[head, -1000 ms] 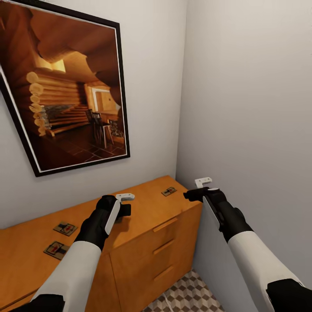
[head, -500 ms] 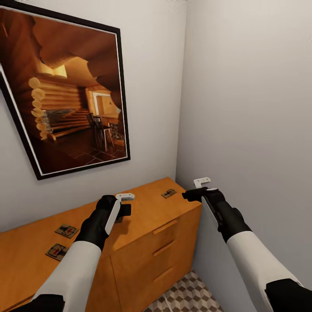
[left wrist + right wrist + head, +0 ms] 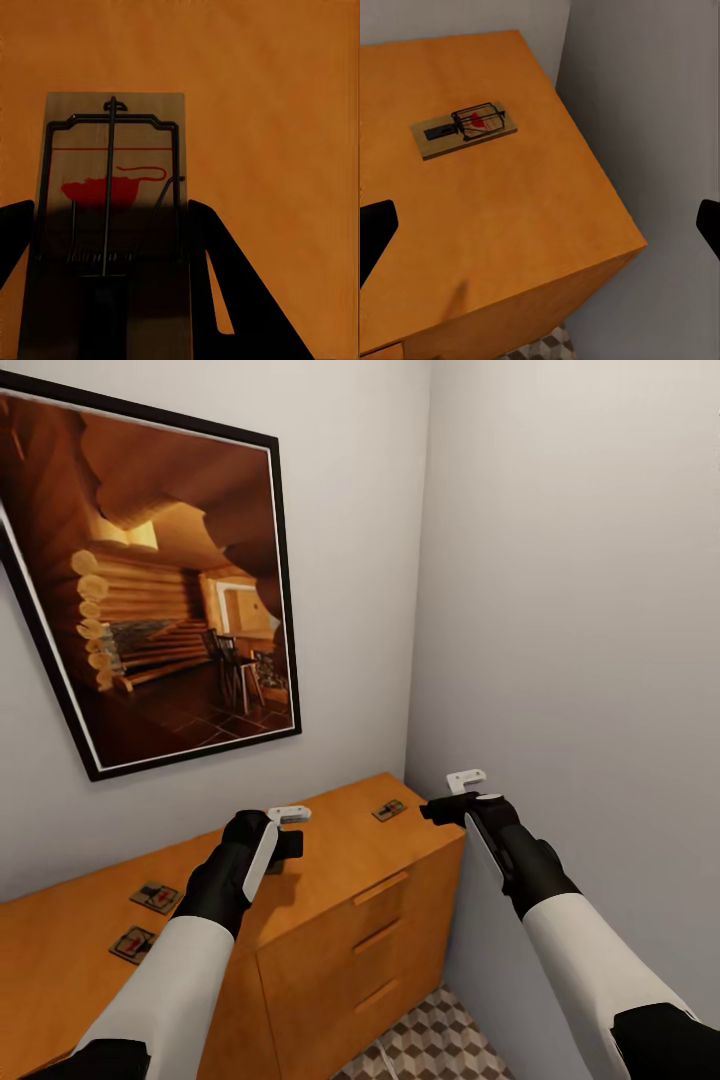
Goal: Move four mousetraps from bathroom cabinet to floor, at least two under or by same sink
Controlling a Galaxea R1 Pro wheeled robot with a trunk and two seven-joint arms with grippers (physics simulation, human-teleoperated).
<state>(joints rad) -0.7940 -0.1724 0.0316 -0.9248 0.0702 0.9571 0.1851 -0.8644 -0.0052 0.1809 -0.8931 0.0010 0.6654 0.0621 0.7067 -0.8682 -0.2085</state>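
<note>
Now the left gripper (image 3: pixel 287 830) hangs low over the orange cabinet (image 3: pixel 330 880), its fingers closed on both sides of one mousetrap (image 3: pixel 112 217), holding the board. The right gripper (image 3: pixel 450 798) waits past the cabinet's 3 o'clock edge, fingers apart, holding nothing. A second mousetrap (image 3: pixel 389 810) lies near the top's 1 o'clock corner; two more (image 3: pixel 145 920) lie at 9 o'clock.

- Three mousetraps (image 3: pixel 389 811) lie on the cabinet (image 3: pixel 330 890).
- Left pincer (image 3: pixel 285 830) hovers over its top; the jaws hold a fourth mousetrap.
- Right pincer (image 3: pixel 455 795) hangs by the corner.
</note>
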